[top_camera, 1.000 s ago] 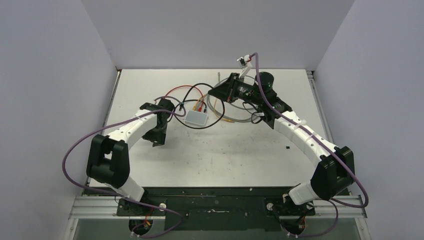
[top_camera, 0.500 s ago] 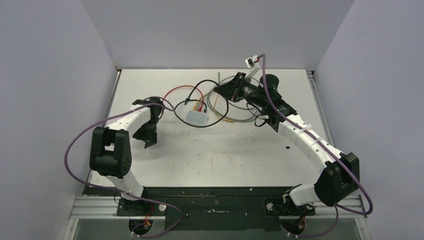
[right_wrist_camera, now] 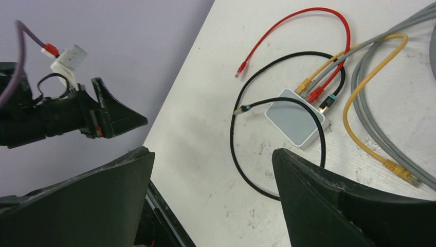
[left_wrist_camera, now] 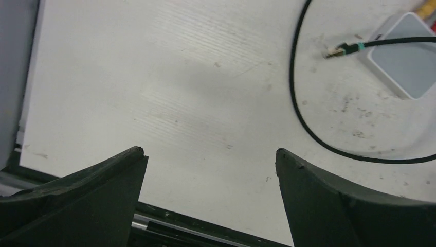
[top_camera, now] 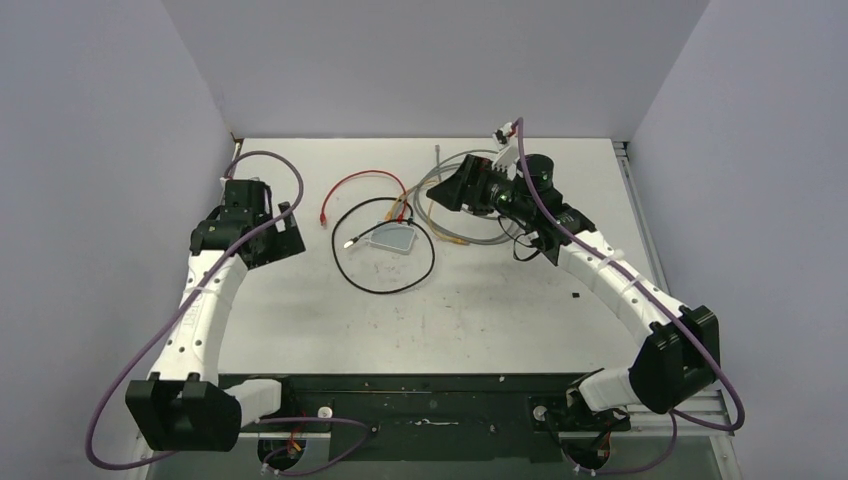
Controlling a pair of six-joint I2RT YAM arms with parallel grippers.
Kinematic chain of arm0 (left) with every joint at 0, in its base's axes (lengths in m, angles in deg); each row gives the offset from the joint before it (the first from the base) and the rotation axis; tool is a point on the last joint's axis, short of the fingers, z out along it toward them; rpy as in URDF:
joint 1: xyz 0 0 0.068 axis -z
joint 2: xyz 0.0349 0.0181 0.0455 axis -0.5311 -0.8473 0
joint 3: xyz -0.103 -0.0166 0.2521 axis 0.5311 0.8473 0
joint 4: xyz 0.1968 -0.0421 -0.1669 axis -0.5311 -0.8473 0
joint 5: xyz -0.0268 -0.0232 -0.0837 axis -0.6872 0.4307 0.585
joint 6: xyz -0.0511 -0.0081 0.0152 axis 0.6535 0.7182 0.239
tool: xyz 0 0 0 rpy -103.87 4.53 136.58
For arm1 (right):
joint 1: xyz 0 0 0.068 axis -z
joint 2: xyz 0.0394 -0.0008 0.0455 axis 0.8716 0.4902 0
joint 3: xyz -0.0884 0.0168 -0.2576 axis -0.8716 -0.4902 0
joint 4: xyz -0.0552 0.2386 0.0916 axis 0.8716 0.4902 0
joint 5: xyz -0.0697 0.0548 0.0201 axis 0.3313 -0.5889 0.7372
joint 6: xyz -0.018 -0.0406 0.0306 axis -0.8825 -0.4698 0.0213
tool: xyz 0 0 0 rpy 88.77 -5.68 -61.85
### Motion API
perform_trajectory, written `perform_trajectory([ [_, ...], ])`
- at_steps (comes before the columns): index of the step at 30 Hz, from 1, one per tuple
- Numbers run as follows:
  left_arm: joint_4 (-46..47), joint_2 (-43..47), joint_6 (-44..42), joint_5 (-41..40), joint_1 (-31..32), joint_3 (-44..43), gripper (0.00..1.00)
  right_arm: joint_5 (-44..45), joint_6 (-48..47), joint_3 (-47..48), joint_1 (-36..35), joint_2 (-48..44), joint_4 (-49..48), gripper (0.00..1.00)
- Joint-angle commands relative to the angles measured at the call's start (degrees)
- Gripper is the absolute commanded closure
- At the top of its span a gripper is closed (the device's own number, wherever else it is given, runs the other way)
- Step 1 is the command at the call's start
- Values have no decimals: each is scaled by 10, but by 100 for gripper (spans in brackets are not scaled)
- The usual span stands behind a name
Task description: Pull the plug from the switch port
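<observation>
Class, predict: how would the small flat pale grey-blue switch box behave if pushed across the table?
The small flat pale grey-blue switch box lies flat, so it would probably slide rather than tip. It looks light for its size, so the plugged-in cables along one edge may tug or swivel it.

One fixed view high above the table (top_camera: 500,300); two wrist views obliquely down; switch (top_camera: 392,238) common to all three.
</observation>
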Motion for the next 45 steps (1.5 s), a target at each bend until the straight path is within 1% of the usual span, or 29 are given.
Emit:
perform_trajectory([
  [1, 72, 30, 14, 96, 0, 16, 4, 24, -32, -4, 2, -25, 28, 7],
  [4, 81, 27, 30, 120, 0, 22, 4, 37, -74, 16, 3, -2, 71, 0],
  [5, 85, 24, 39, 127, 0, 24, 4, 37, -88, 25, 3, 9, 86, 0],
  [7, 98, 19, 56, 156, 0, 30, 4, 38, -109, 41, 3, 39, 116, 5],
  [9, 113, 13, 78, 176, 0, 36, 4, 30, -130, 60, 3, 73, 143, 7],
  [14, 163, 7, 152, 228, -1, 67, 4, 7, -150, 102, -2, 165, 180, 6],
  [18, 222, 12, 218, 277, -5, 112, 3, -13, -184, 182, -18, 260, 237, 1],
  [21, 275, 28, 274, 309, -6, 160, 2, 14, -221, 249, -40, 330, 302, 8],
  [23, 305, 40, 299, 333, -6, 186, 1, 41, -239, 277, -52, 362, 333, 9],
  [26, 323, 62, 320, 344, -5, 211, 0, 91, -250, 286, -65, 385, 352, 10],
  [28, 328, 74, 326, 345, -6, 221, 0, 97, -249, 284, -66, 393, 361, 11],
  [32, 318, 91, 322, 347, -13, 219, 0, 57, -242, 264, -75, 400, 350, 21],
  [33, 310, 94, 320, 344, -15, 215, 0, 54, -241, 262, -80, 405, 349, 26],
  [35, 300, 98, 314, 347, -41, 206, 0, 49, -239, 271, -93, 416, 358, 38],
  [37, 289, 102, 304, 353, -60, 195, 0, 30, -238, 278, -106, 419, 355, 45],
  [40, 261, 111, 284, 352, -86, 168, 0, -25, -230, 280, -128, 414, 326, 48],
  [43, 247, 121, 274, 349, -107, 146, 0, -90, -219, 288, -161, 414, 288, 48],
  [45, 245, 129, 273, 347, -117, 138, 0, -151, -225, 299, -187, 418, 271, 47],
])
